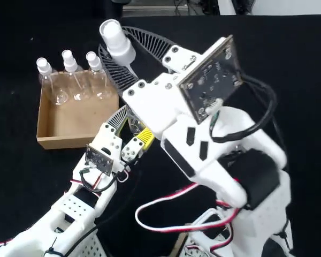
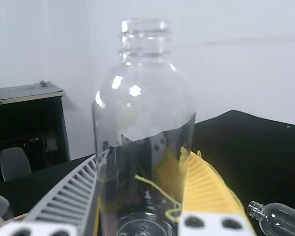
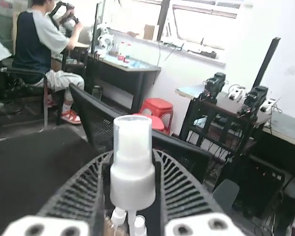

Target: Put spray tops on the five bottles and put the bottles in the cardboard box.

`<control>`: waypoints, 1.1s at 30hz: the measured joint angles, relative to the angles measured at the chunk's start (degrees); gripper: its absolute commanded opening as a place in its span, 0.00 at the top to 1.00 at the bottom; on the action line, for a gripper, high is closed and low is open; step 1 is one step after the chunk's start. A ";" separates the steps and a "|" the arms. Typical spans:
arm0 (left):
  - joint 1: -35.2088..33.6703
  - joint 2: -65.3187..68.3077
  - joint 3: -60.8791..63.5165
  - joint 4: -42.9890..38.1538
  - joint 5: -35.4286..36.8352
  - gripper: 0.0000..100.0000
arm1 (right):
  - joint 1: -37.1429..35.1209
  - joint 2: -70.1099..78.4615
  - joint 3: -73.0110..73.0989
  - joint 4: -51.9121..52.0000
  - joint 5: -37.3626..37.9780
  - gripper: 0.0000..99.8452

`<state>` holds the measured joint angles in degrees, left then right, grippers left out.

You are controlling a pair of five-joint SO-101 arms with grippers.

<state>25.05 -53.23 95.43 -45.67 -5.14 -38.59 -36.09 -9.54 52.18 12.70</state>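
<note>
A black table [image 1: 289,48] carries two white robot arms and a cardboard box.

The right arm [image 1: 203,139], the largest thing in the high view, rises from the side of the table opposite the box and leans toward it. The left arm [image 1: 69,214] comes in from the near edge, on the arms' side of the box.

The cardboard box [image 1: 69,124] is open on top and shallow, with a bare brown floor. Three bottles [image 1: 75,80] stand upright in a row against the box wall farthest from the arms. They are clear plastic, and each has a white spray top already fitted.

The left gripper [image 1: 129,124] sits just off the right side of the box, near the box corner closest to the arms. Its grey finger and yellow finger are pressed against the two sides of a clear bottle [image 2: 145,113]. That bottle stands upright between them, and its threaded neck is bare and open.

Another bottle [image 2: 278,216], also without a top, lies on its side on the table, on the side of the held bottle away from the box.

The right gripper [image 1: 123,45] hangs just beyond the far right corner of the box, past the row of three bottles. Its two black ribbed fingers [image 3: 184,189] pinch a white spray top [image 3: 132,162], which stands upright with its nozzle cap up and its thin tube pointing down.
</note>
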 measured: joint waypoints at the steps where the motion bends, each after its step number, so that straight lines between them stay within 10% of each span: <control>1: 0.00 0.00 0.00 0.00 0.00 0.97 | 0.00 -0.70 2.37 -2.37 0.00 0.99; 33: 0.09 0.00 0.00 0.00 0.00 0.97 | 2.90 -6.24 8.70 -6.86 -0.09 0.99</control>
<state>25.14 -53.23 95.43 -45.67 -5.14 -35.69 -42.33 -0.84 45.32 12.62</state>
